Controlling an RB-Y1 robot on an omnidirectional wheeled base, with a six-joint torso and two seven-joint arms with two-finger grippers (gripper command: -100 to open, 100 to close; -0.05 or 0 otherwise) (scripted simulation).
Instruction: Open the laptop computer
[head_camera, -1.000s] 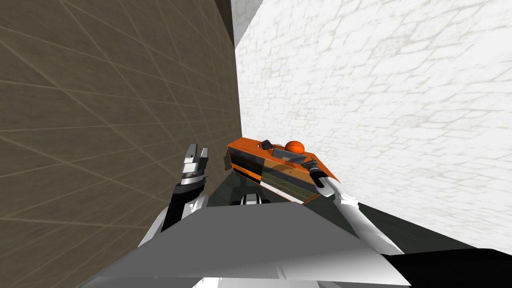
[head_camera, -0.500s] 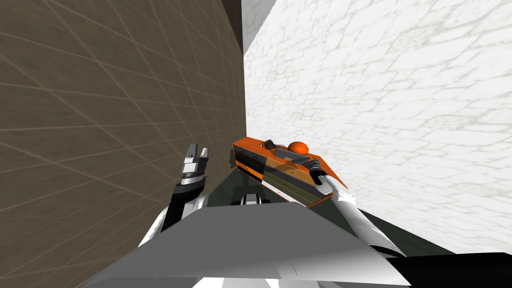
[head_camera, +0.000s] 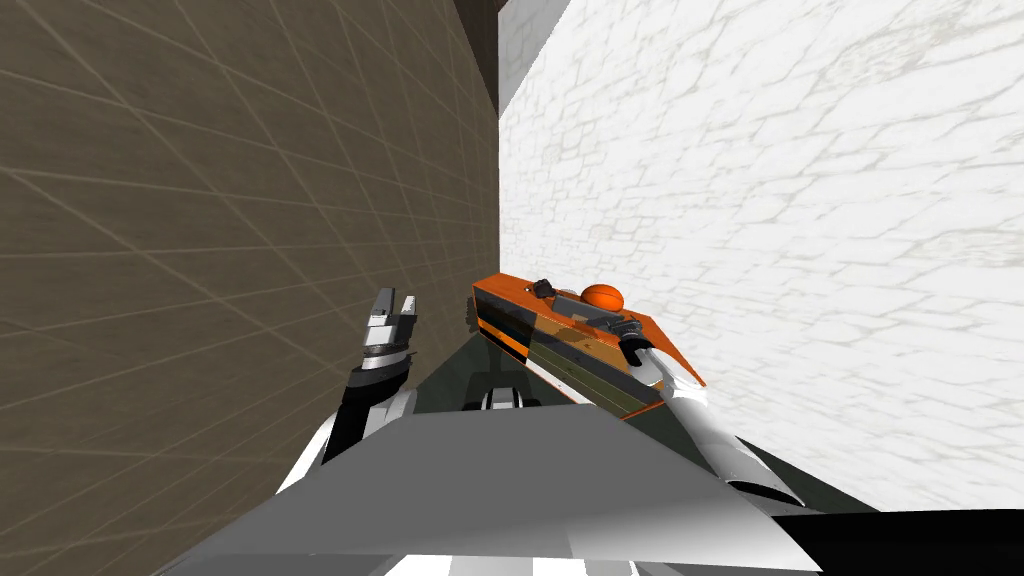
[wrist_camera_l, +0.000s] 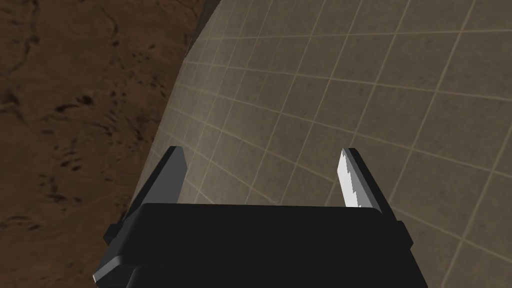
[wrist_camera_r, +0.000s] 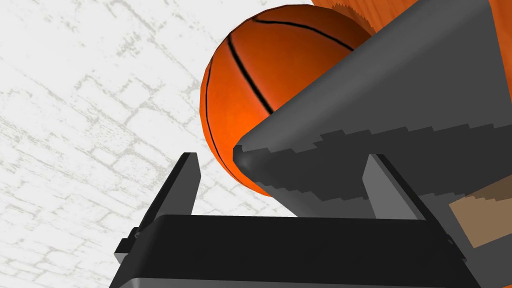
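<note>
Against the white stone-patterned wall (head_camera: 800, 250) stands a long orange wooden cabinet (head_camera: 500, 287) with dark drawer fronts, and on its top lies the dark grey flat laptop computer (head_camera: 585, 312), which looks like a single shut slab. Just behind the laptop sits an orange basketball with black seams (head_camera: 603, 296), and a small dark object (head_camera: 542, 288) that I cannot make out rests farther along the top. The robot's right arm reaches over the cabinet, its right gripper (head_camera: 622, 327) at the near end of the laptop. From that hand's camera, the right gripper (wrist_camera_r: 281, 157) has its blades spread wide, and a rounded corner of the laptop (wrist_camera_r: 380, 100) sits between them, with the basketball (wrist_camera_r: 260, 65) beyond; whether either blade touches the slab I cannot tell. The left gripper (head_camera: 393, 300) is raised well apart from the cabinet, beside the tan tiled wall (head_camera: 200, 250), its fingers (wrist_camera_l: 352, 177) spread wide around nothing.
</note>
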